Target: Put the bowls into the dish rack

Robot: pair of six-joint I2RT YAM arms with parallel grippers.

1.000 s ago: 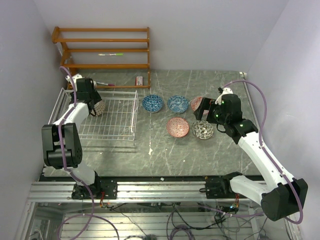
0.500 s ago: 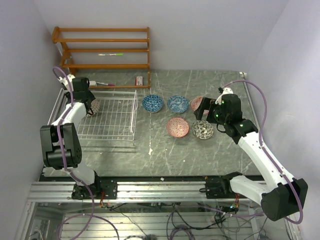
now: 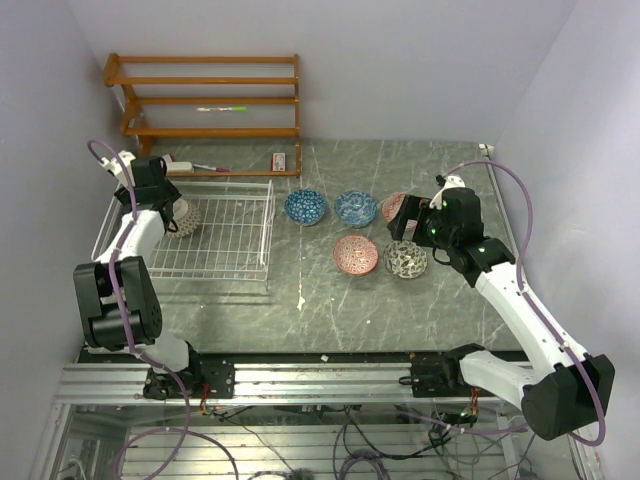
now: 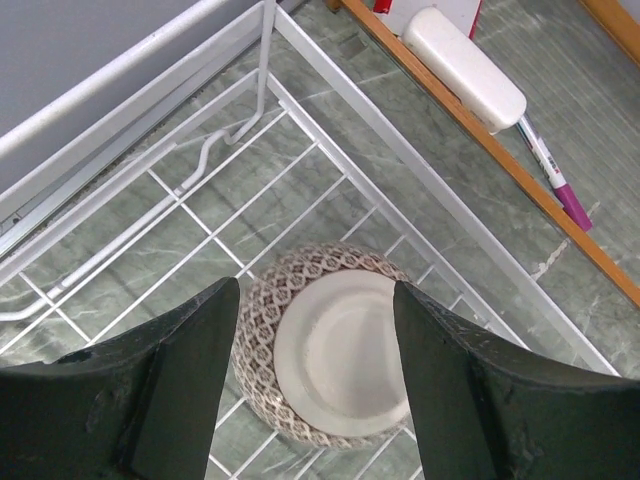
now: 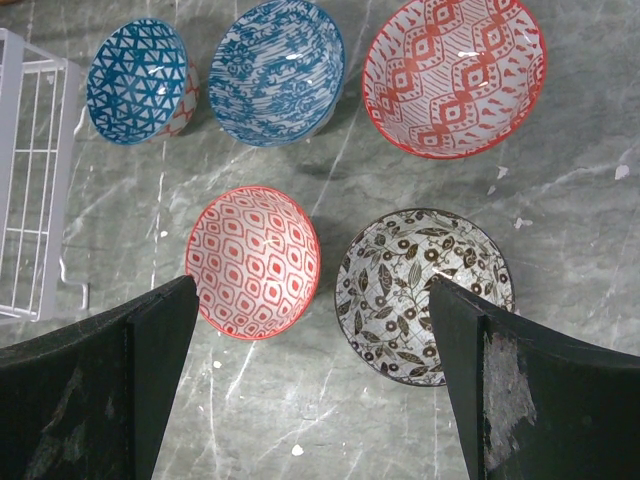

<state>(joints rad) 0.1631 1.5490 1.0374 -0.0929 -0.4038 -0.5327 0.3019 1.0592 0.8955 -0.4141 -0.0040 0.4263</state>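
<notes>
The left arm [image 3: 128, 240] bends up high at its elbow and reaches to the far left corner of the dish rack [image 3: 230, 250]. Its wrist points down into the rack. The left claw [image 4: 315, 288] is open and holds nothing. One brown bowl [image 4: 340, 360] lies on the wires of the rack floor, right under the gap between the two fingers. It is turned bottom up, so its pale round foot shows, and it sits close to the rack's far wall.

The right arm [image 3: 510, 290] goes up from its base and leans over toward the rack. The right claw [image 5: 310, 288] points down at the table [image 3: 400, 310], with its fingers spread wide and nothing in them. It hangs above the bowls that stand to the right of the rack.

There are five bowls out there, all the right way up. The triangle blue bowl [image 5: 137, 80] is closest to the rack, just past its right wall. The wavy blue bowl [image 5: 282, 70] comes next, and the big red bowl [image 5: 455, 75] is farthest from the rack. The small red bowl [image 5: 253, 262] and the black-and-white bowl [image 5: 425, 295] stand in a nearer row, right below the open right claw.

That makes six bowls: one in the rack and five on the table. There are two arms and one rack.
</notes>
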